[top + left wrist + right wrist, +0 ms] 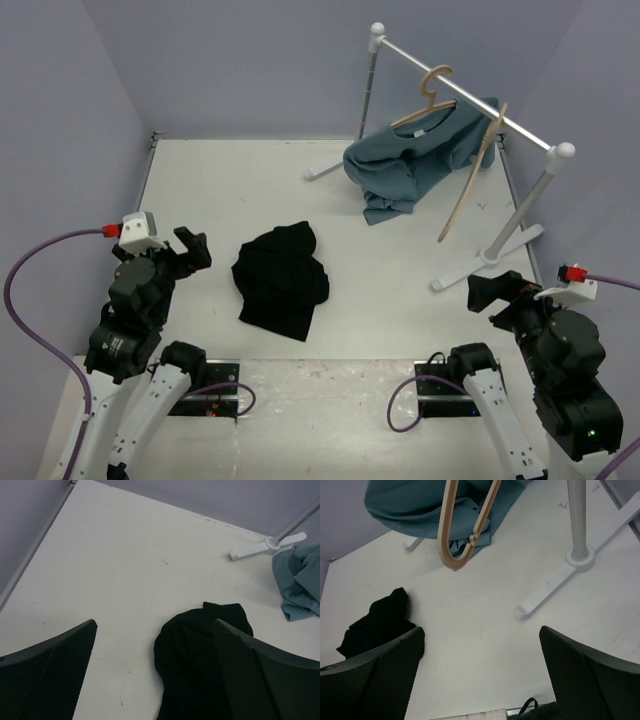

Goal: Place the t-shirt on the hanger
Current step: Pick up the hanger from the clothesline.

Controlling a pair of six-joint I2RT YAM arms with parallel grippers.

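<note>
The black t-shirt (282,280) lies crumpled on the white table, left of centre. It also shows in the left wrist view (195,650) and the right wrist view (377,620). The bare beige wooden hanger (467,185) hangs tilted from the right end of the rail; its lower end shows in the right wrist view (456,566). My left gripper (192,250) is open and empty, just left of the t-shirt, with the shirt ahead between its fingers (155,625). My right gripper (492,290) is open and empty, near the rack's right foot, above bare table (481,630).
A white clothes rack (470,100) stands at the back right, its feet (490,255) on the table (580,555). A teal-blue shirt (415,160) hangs on a second wooden hanger (432,95) and droops to the table (300,580). Grey walls enclose the table.
</note>
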